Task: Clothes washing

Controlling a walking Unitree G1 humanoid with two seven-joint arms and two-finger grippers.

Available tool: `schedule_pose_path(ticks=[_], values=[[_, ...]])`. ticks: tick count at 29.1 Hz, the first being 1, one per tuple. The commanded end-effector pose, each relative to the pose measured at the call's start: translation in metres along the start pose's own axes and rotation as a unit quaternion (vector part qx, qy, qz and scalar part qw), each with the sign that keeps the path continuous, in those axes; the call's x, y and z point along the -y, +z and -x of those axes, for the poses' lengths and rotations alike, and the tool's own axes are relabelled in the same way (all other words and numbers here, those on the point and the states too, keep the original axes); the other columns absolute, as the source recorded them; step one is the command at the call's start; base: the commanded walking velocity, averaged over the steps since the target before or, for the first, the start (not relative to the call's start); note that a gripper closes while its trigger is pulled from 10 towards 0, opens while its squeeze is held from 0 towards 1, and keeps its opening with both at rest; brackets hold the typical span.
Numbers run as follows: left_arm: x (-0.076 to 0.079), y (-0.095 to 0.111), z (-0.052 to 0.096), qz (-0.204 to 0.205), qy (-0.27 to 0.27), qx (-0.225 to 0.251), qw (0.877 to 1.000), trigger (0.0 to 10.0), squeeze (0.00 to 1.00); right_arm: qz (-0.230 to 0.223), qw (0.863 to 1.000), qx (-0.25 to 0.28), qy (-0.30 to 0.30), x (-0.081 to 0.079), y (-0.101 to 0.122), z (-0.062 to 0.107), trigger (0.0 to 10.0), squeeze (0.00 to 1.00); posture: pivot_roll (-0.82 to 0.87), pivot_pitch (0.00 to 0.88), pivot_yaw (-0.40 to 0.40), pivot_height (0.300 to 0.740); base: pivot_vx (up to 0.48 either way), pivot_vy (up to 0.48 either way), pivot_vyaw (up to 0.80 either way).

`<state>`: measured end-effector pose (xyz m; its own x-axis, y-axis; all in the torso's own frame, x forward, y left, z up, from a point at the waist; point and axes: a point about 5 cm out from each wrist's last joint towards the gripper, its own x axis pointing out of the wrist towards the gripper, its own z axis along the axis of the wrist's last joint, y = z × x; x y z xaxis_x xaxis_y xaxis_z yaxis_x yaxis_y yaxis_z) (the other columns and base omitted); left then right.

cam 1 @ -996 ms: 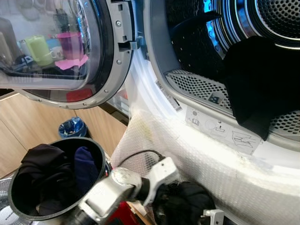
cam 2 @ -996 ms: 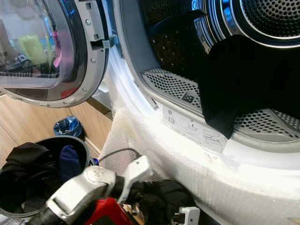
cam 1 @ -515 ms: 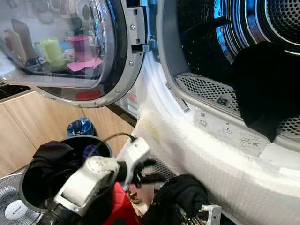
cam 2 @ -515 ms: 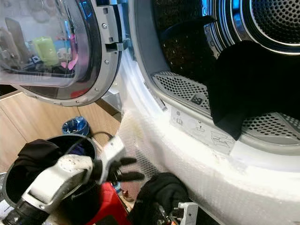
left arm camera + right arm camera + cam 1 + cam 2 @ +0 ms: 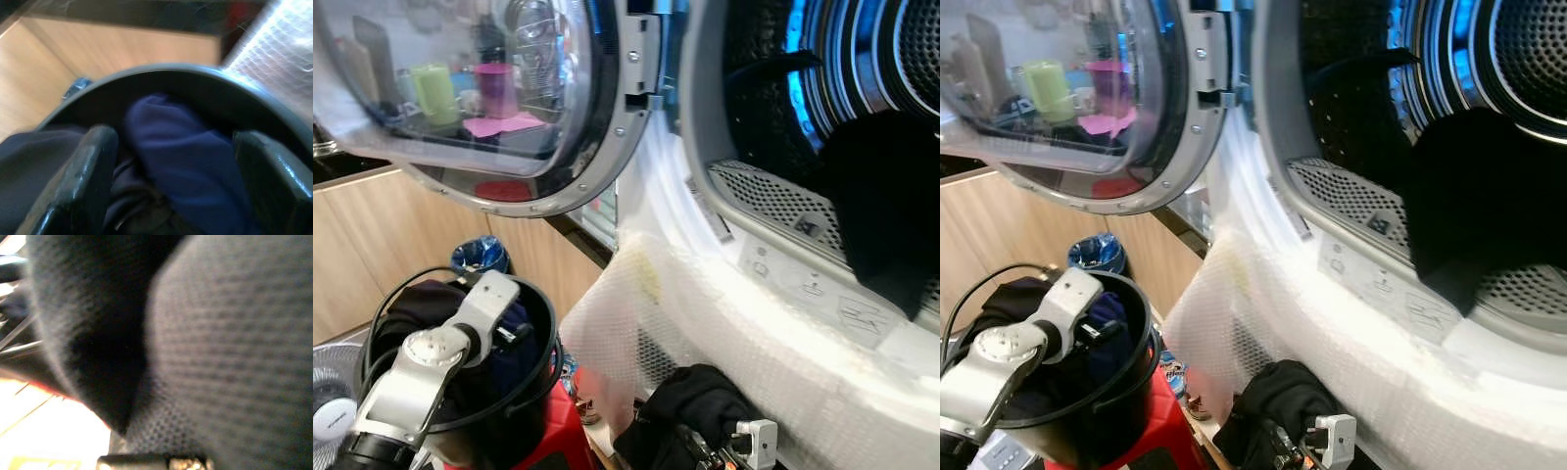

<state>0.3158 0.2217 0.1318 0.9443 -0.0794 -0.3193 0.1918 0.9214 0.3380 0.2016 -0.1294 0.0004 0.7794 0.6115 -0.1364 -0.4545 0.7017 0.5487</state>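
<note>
Our left gripper [image 5: 168,161] has swung back into the bucket [image 5: 544,323], jaws spread over a blue garment [image 5: 186,161]; right gripper [image 5: 705,446] w/ dark cloth [image 5: 690,401], jaws hidden, can't tell — next pick.

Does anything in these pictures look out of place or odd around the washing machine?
Yes. A black garment hangs over the lip of the drum opening, half in and half out, so the door could not close on it. Also, bubble wrap covers the machine's front below the opening, which is unusual.
</note>
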Motion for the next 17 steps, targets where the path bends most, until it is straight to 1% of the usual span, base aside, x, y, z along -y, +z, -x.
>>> schedule_pose_path(ticks=[1, 2, 3, 5, 6, 7, 8, 9, 11, 12, 13, 14, 15, 16, 17], values=[[-0.005, 0.002, -0.001, 0.009, 0.027, 0.021, 0.999, 10.0, 0.00, 0.015, 0.999, -0.007, 0.050, -0.012, 0.002, 0.003, 0.0, 0.00, 0.36, 0.000, -0.063, 0.740, 0.000, 0.000, 0.00], [-0.005, 0.002, -0.001, 0.009, 0.027, 0.021, 0.999, 10.0, 0.00, 0.015, 0.999, -0.007, 0.050, -0.012, 0.002, 0.003, 0.0, 0.00, 0.36, 0.000, -0.063, 0.740, 0.000, 0.000, 0.00], [-0.006, -0.001, -0.004, 0.012, 0.045, 0.025, 0.999, 10.0, 0.00, 0.028, 0.995, -0.024, 0.098, -0.026, 0.001, 0.019, 0.0, 0.00, 0.34, 0.000, -0.048, 0.740, 0.000, 0.000, 0.00], [-0.007, -0.004, -0.005, 0.006, 0.058, 0.025, 0.998, 10.0, 0.00, 0.038, 0.990, -0.026, 0.132, -0.037, 0.004, 0.030, 0.0, 0.00, 0.33, 0.002, -0.044, 0.740, 0.000, 0.000, 0.00], [-0.008, -0.005, -0.006, 0.003, 0.061, 0.025, 0.998, 10.0, 0.00, 0.042, 0.988, -0.018, 0.146, -0.044, 0.011, 0.034, 0.0, 0.00, 0.32, 0.007, -0.040, 0.740, 0.000, 0.000, 0.00], [-0.007, -0.008, -0.007, 0.003, 0.063, 0.022, 0.998, 10.0, 0.00, 0.048, 0.984, 0.002, 0.172, -0.057, 0.024, 0.041, 0.0, 0.00, 0.31, 0.012, -0.039, 0.740, 0.000, 0.000, 0.00], [-0.007, -0.008, -0.007, 0.003, 0.063, 0.022, 0.998, 10.0, 0.00, 0.048, 0.984, 0.002, 0.172, -0.057, 0.024, 0.041, 0.0, 0.00, 0.31, 0.012, -0.039, 0.740, 0.000, 0.000, 0.00], [-0.006, -0.010, -0.008, 0.003, 0.068, 0.025, 0.997, 10.0, 0.00, 0.059, 0.979, 0.022, 0.194, -0.068, 0.038, 0.045, 0.0, 0.00, 0.30, 0.018, -0.038, 0.740, 0.000, 0.000, 0.00], [-0.005, -0.011, -0.008, 0.003, 0.073, 0.028, 0.997, 10.0, 0.00, 0.072, 0.973, 0.048, 0.212, -0.079, 0.053, 0.048, 0.0, 0.00, 0.29, 0.023, -0.039, 0.740, 0.000, 0.000, 0.00], [-0.004, -0.012, -0.009, 0.003, 0.073, 0.030, 0.997, 10.0, 0.00, 0.076, 0.970, 0.068, 0.221, -0.085, 0.063, 0.049, 0.0, 0.00, 0.29, 0.023, -0.039, 0.740, 0.000, 0.000, 0.00], [0.000, -0.015, -0.009, 0.005, 0.070, 0.028, 0.997, 10.0, 0.00, 0.085, 0.957, 0.142, 0.239, -0.099, 0.098, 0.049, 0.0, 0.00, 0.29, 0.028, -0.041, 0.740, 0.000, 0.000, 0.00], [0.004, -0.017, -0.010, 0.002, 0.065, 0.026, 0.998, 10.0, 0.00, 0.096, 0.942, 0.204, 0.248, -0.108, 0.127, 0.048, 0.0, 0.00, 0.28, 0.030, -0.042, 0.740, 0.000, 0.000, 0.00], [0.005, -0.018, -0.010, 0.000, 0.063, 0.025, 0.998, 10.0, 0.00, 0.100, 0.937, 0.223, 0.251, -0.110, 0.136, 0.048, 0.0, 0.00, 0.28, 0.030, -0.042, 0.740, 0.000, 0.000, 0.00], [0.008, -0.021, -0.011, -0.005, 0.059, 0.022, 0.998, 10.0, 0.00, 0.100, 0.924, 0.275, 0.246, -0.113, 0.161, 0.048, 0.0, 0.00, 0.28, 0.033, -0.044, 0.740, 0.000, 0.000, 0.00], [0.009, -0.022, -0.011, -0.006, 0.059, 0.022, 0.998, 10.0, 0.00, 0.099, 0.918, 0.295, 0.244, -0.114, 0.171, 0.049, 0.0, 0.00, 0.28, 0.034, -0.045, 0.740, 0.000, 0.000, 0.00]])
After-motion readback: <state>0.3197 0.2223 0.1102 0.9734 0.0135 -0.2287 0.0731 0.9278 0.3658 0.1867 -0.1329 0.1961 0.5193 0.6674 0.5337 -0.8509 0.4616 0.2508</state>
